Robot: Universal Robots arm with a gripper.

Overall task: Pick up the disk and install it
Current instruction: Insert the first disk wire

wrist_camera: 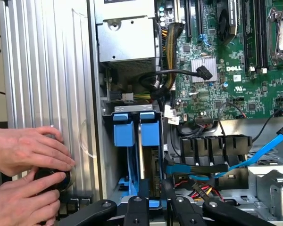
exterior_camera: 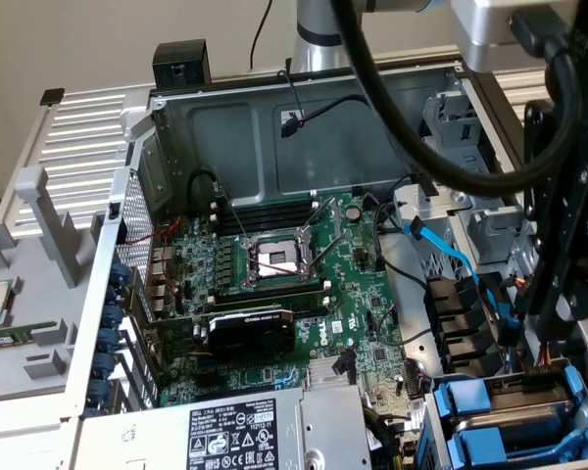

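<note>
Open computer case (exterior_camera: 274, 108): green motherboard (exterior_camera: 274, 294) with empty processor socket (exterior_camera: 277, 259), black graphics card (exterior_camera: 250, 328), labelled power supply (exterior_camera: 245, 431). Blue SATA cable (exterior_camera: 451, 250) crosses drive bays.

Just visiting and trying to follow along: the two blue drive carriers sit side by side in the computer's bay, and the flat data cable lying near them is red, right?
Nearly. The two blue drive carriers do sit side by side in the bay, but the flat data cable near them is light blue, not red. The wrist view shows it plainly; the exterior view shows the same cable in blue too.
</note>
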